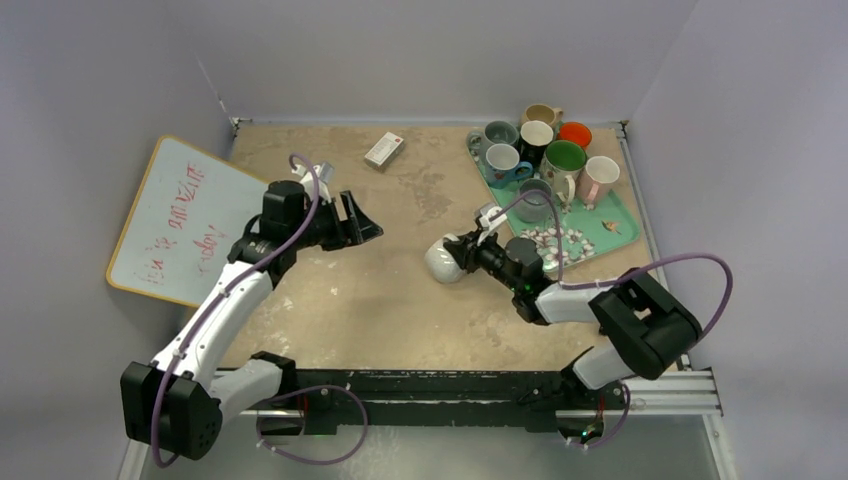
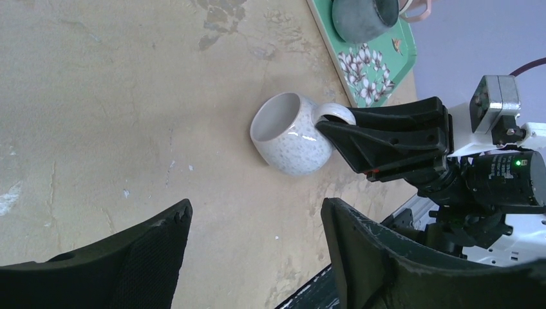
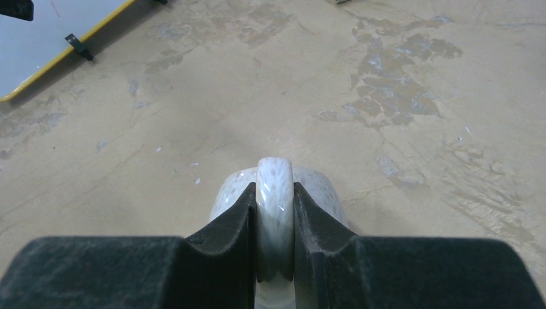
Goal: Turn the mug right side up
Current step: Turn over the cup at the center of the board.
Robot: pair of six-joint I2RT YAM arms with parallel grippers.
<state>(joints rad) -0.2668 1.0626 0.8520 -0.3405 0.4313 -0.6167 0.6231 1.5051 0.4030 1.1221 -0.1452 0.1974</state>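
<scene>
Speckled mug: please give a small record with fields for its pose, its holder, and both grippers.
pose: mug is held on its side above the table, mouth toward the left arm
held by: right gripper, shut on the handle
left gripper: open, empty, apart from the mug
task: mug not yet upright

White speckled mug (image 2: pixel 290 141), mottled tan table (image 1: pixel 380 300), green tray (image 1: pixel 598 215) with white floral print, yellow-framed whiteboard (image 1: pixel 185 220) with red writing.
</scene>
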